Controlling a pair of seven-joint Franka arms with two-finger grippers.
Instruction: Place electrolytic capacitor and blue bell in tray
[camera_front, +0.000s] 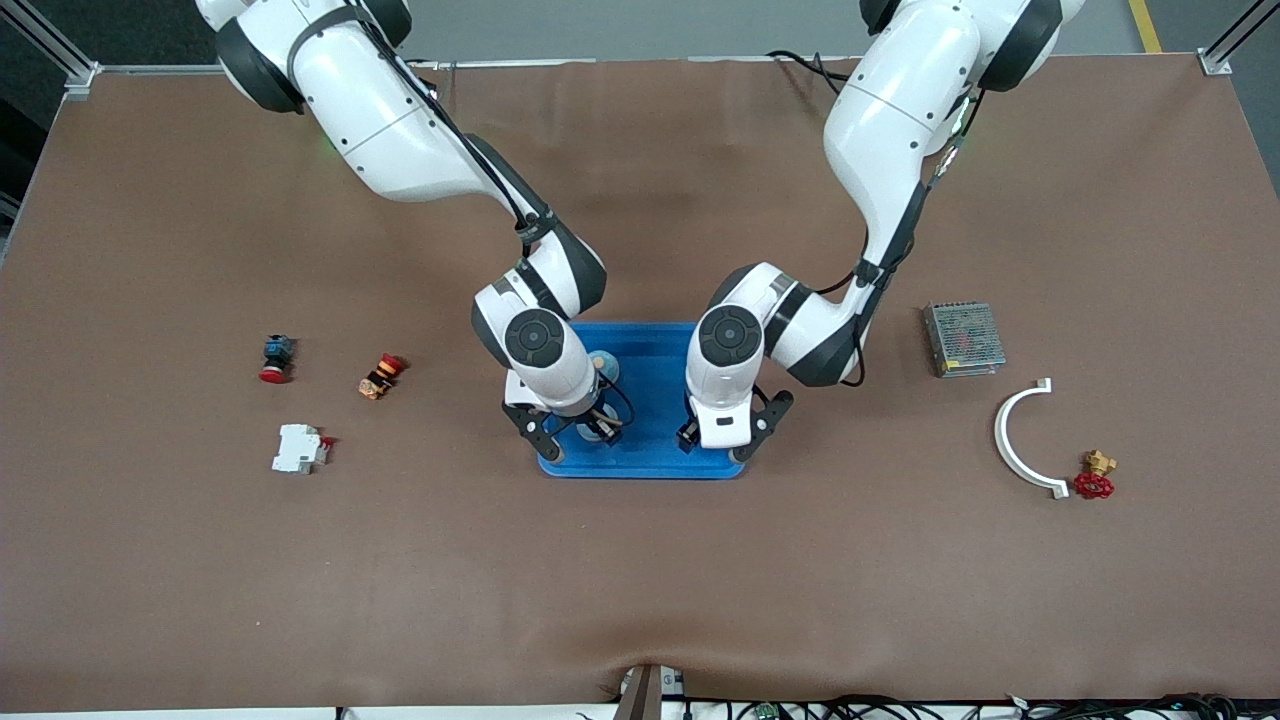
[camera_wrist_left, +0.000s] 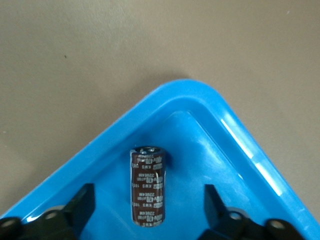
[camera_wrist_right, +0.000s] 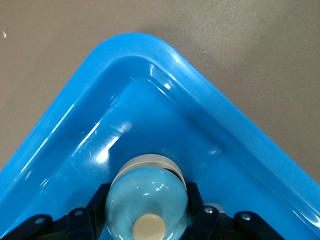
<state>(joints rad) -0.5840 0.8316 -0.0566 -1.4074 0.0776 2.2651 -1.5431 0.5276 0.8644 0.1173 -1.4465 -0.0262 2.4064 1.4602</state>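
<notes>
A: Gripping noted on the right gripper (camera_wrist_right: 146, 220): its fingers (camera_wrist_right: 97, 207) press both flanks of the blue bell (camera_wrist_right: 146, 200), the pale dome with a round cream button on top and a light band at its base. It sits over the blue tray (camera_front: 650, 345), at the corner toward the right arm's end and nearer the front camera. Whether the bell touches the tray floor: cannot tell.

B: And the left gripper (camera_wrist_left: 149, 210)?

A: Spread wide, fingers (camera_wrist_left: 82, 205) clear of the electrolytic capacitor (camera_wrist_left: 148, 187) on each side. The capacitor lies on its side on the tray floor, in the tray's corner toward the left arm's end, nearer the front camera. Its long axis runs from between the fingers out toward that rounded corner, the dark end cap leading.

B: Markings?

A: Dark brown sleeve, white print in rows along the body; characters not legible.

B: Outside the tray?

A: From the tray toward the left arm's end: a grey mesh box (camera_front: 963, 339), then a white curved piece (camera_front: 1020, 440) and a red-handled brass valve (camera_front: 1095, 477). Toward the right arm's end: two red-capped push buttons (camera_front: 277, 358) (camera_front: 381, 375) and a white breaker (camera_front: 300, 448).
</notes>
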